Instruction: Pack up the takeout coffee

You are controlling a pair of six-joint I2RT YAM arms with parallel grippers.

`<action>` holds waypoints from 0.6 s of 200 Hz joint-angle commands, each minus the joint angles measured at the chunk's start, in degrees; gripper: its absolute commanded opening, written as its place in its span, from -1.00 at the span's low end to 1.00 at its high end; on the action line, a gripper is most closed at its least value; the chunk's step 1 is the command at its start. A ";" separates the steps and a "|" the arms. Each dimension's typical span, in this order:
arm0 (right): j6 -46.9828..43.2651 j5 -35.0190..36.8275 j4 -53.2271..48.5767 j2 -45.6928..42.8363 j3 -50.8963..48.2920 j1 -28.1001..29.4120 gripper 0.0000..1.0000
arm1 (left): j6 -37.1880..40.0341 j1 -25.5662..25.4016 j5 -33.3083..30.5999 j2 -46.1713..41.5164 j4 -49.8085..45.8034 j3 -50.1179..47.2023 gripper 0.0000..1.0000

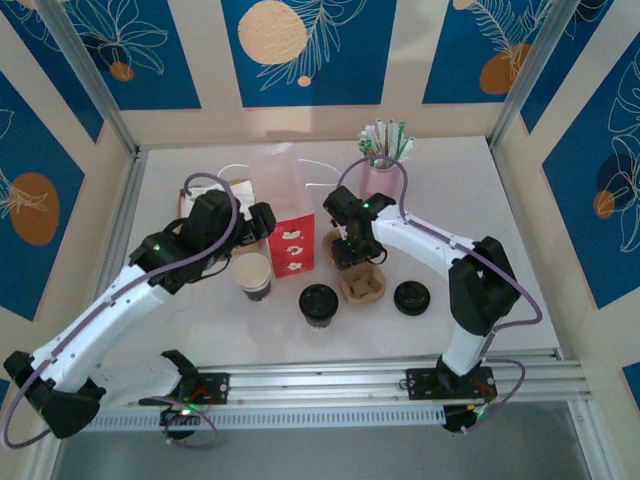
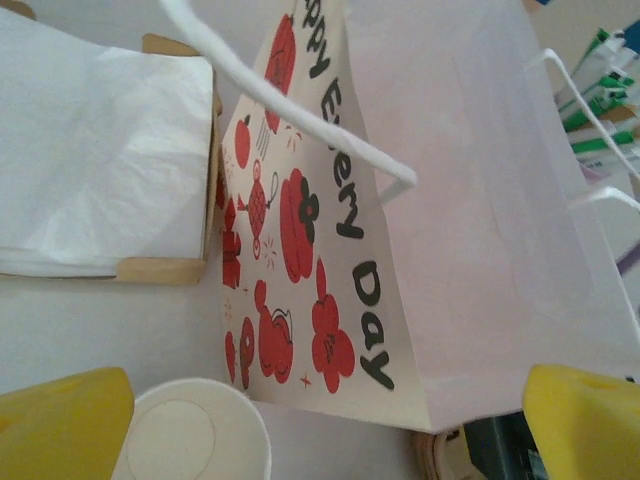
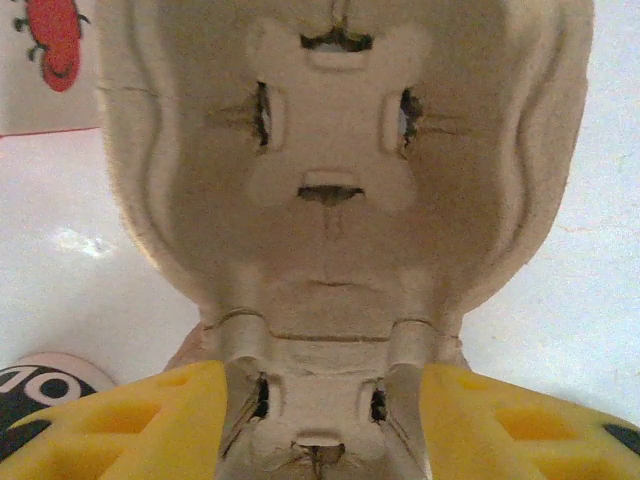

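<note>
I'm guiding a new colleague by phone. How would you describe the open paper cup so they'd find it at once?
Find the white paper bag with red prints standing mid-table. Just left of its near corner stands a small off-white paper cup. Unlike the lidded cup to its right, capped in black, this one is open-topped, showing its pale inside.

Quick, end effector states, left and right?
Left end effector: open, holding nothing.
Right end effector: straddling the cup carrier wall; grip cannot be told.
</note>
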 commanded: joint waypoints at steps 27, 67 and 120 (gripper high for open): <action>0.07 0.19 -1.79 1.58 2.09 -0.03 0.08 | 4.60 -0.49 2.93 -6.15 4.47 -5.83 1.00; 0.19 0.51 -1.60 2.29 2.11 0.03 0.01 | 5.29 -0.55 3.81 -6.44 4.59 -6.79 1.00; 0.15 0.25 -1.51 3.12 2.93 0.00 0.02 | 5.74 -0.52 3.66 -6.84 4.57 -6.97 1.00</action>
